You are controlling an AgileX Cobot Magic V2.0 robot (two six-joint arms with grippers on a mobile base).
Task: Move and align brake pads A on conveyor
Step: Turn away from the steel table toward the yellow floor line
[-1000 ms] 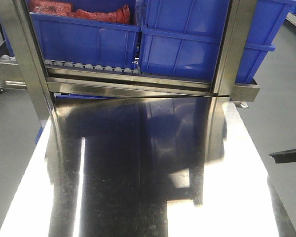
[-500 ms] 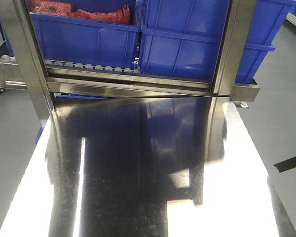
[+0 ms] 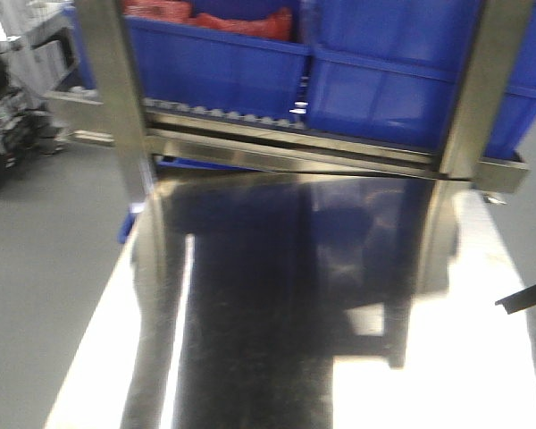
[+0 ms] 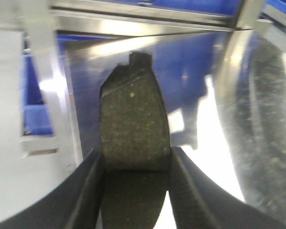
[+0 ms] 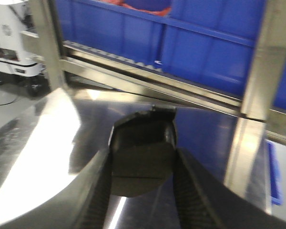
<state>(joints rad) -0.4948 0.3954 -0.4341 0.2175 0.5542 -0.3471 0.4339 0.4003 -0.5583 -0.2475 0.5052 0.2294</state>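
While my left gripper (image 4: 136, 160) and right gripper (image 5: 142, 167) each pinch a brake pad (image 4: 132, 119) over the steel tabletop (image 3: 277, 295), an end-only grip could let either twist loose.

A shiny steel tabletop (image 3: 277, 304) mirrored bright white patches of light. Behind it stood a roller rack (image 3: 241, 118) on steel uprights (image 3: 116, 98), carrying blue bins (image 3: 223, 63). One bin held something red (image 3: 241, 22), too blurred to identify, possibly bagged stock. Grey floor (image 3: 45, 241) lay alongside, with white equipment (image 5: 9, 33) beyond.
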